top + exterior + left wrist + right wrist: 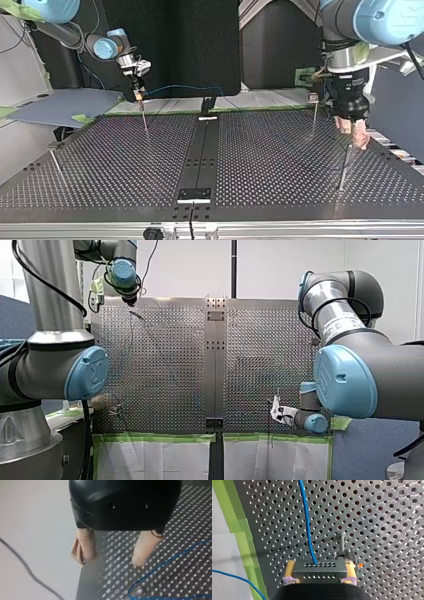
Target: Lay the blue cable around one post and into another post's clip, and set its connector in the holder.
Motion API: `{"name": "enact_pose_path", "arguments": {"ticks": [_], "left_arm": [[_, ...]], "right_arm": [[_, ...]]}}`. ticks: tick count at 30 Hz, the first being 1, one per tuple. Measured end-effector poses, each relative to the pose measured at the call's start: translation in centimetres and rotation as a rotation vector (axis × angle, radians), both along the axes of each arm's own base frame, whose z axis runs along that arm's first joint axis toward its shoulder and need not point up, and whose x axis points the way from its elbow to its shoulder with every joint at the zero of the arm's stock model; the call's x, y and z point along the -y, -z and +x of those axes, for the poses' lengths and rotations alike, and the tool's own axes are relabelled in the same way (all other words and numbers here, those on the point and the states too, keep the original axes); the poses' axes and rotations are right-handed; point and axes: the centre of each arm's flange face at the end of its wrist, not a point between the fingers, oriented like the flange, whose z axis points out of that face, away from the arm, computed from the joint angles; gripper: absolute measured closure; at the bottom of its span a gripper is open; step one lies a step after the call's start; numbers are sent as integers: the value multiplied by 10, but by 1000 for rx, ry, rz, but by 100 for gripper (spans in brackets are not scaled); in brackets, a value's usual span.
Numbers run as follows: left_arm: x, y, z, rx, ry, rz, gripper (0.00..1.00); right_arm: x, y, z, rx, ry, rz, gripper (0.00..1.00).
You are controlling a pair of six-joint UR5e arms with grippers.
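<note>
In the right wrist view my right gripper (320, 566) is shut on a grey perforated connector (319, 575), its yellow fingers on either side of it. The blue cable (305, 517) leaves the connector and runs away over the perforated table. A thin post with a small metal clip (342, 547) stands just ahead of the connector. In the top view my right gripper (139, 97) hangs over the far edge, above a thin post (145, 122). My left gripper (352, 135) stands open with beige pads (85, 545). A loop of the blue cable (170, 560) lies on the table beside it.
Thin posts stand at the top view's right (313, 112) (344, 167) and left (56, 162). A black rail (202, 150) runs down the table's middle. Green tape (239, 542) lines the table's edge near my right gripper.
</note>
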Motion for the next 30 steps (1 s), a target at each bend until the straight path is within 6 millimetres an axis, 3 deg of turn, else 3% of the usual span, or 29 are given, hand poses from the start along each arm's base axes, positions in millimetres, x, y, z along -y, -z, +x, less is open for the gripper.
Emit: {"name": "enact_pose_path", "arguments": {"ticks": [9,16,30], "left_arm": [[27,31,-8,-33,126,52,0],[55,80,-9,-79,197,5,0],[88,170,-24,-175,187,-75,0]], "right_arm": [[3,0,-6,-1,18,1,100],[3,0,-7,-8,20,1,100],[-2,4,-5,-52,46,14,100]]}}
